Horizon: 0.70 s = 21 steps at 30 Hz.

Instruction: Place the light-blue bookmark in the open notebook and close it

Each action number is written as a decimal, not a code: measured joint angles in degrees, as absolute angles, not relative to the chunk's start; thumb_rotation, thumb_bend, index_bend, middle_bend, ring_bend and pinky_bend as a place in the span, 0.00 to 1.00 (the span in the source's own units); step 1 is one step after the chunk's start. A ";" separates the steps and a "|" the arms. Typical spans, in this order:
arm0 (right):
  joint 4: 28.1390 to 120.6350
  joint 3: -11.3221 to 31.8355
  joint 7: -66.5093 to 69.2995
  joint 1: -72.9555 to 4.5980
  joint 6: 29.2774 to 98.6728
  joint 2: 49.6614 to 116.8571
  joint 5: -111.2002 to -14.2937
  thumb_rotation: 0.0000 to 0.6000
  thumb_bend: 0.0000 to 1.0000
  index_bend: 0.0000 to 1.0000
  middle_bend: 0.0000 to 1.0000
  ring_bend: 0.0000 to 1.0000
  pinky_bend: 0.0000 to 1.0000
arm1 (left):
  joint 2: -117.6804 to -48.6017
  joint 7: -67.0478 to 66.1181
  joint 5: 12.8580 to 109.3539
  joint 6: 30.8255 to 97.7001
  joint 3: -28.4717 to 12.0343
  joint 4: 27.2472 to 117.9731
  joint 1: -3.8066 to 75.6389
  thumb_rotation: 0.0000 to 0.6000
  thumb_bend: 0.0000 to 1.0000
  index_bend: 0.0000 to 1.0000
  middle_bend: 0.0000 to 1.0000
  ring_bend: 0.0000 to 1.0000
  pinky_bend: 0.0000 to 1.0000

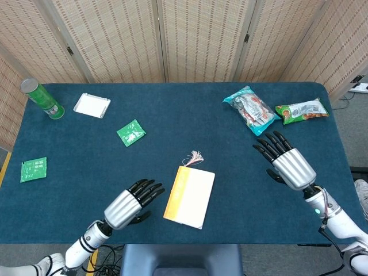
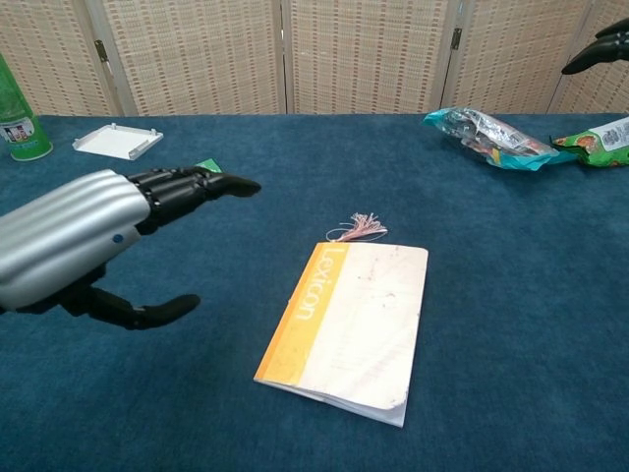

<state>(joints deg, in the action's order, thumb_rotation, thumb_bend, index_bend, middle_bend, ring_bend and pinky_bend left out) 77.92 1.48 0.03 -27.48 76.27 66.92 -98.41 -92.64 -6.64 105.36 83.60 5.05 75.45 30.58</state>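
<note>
The notebook lies closed on the blue table, orange spine to the left and pale cover up. A pink tassel pokes out at its far edge; the light-blue bookmark itself is hidden inside. My left hand hovers open to the left of the notebook, clear of it, fingers stretched out. Well to the right of the notebook, my right hand is open with fingers spread and holds nothing; only its fingertips show in the chest view.
Two snack bags lie at the back right. A green packet, a white tray and a green can are at the back left. Another green packet sits near the left edge.
</note>
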 measured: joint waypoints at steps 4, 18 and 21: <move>78.97 1.10 -0.50 -26.96 75.84 66.38 -97.79 1.00 0.29 0.16 0.15 0.07 0.14 | -88.97 -5.63 102.94 84.64 4.64 77.14 28.72 1.00 0.37 0.14 0.15 0.14 0.22; 83.18 0.52 -3.07 -17.58 81.85 63.54 -91.11 1.00 0.32 0.06 0.10 0.01 0.07 | -76.64 -3.11 90.29 88.29 2.61 83.03 18.68 1.00 0.37 0.15 0.15 0.14 0.22; 84.09 0.21 -3.33 -14.81 84.23 63.44 -89.88 1.00 0.32 0.04 0.09 0.00 0.06 | -74.56 -2.39 88.48 89.04 2.57 84.12 16.30 1.00 0.37 0.15 0.15 0.14 0.22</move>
<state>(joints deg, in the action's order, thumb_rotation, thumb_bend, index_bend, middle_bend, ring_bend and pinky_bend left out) 84.09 0.21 -3.33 -14.81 84.23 63.44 -89.88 -74.56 -2.39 88.48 89.04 2.57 84.12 16.30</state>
